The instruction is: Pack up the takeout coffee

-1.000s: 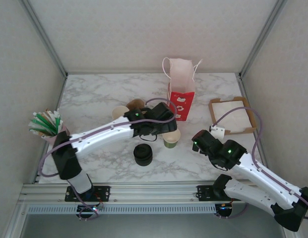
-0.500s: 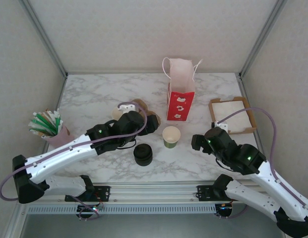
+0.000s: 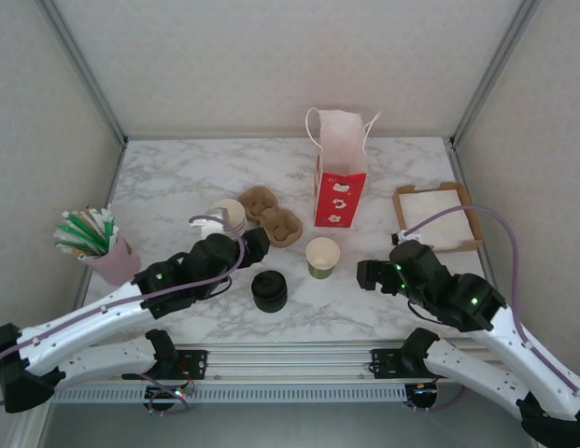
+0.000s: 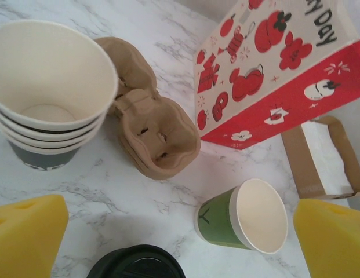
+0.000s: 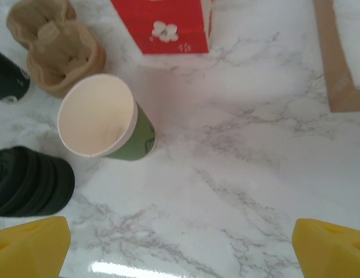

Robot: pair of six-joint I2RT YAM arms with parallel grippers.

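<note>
Left wrist view cuts off the black lid stack at its lower edge and the top of the red gift bag. In the right wrist view the stack of empty cups is a dark sliver at the left border. From above, the left arm's dark wrist makes its fingertips hard to make out.

The left fingers are spread wide with nothing between them, their yellow tips in the lower corners. The right fingers are just as wide apart, gripping nothing, above bare marble.

The takeout coffee cup stands upright on the table in front of the bag, green-sided, with no lid and its cream inside showing. The lid stack sits near its left, apart from it. The cardboard cup carrier lies behind and to the left. Clear marble runs from the cup's right side to the cardboard tray by the table's right edge.
</note>
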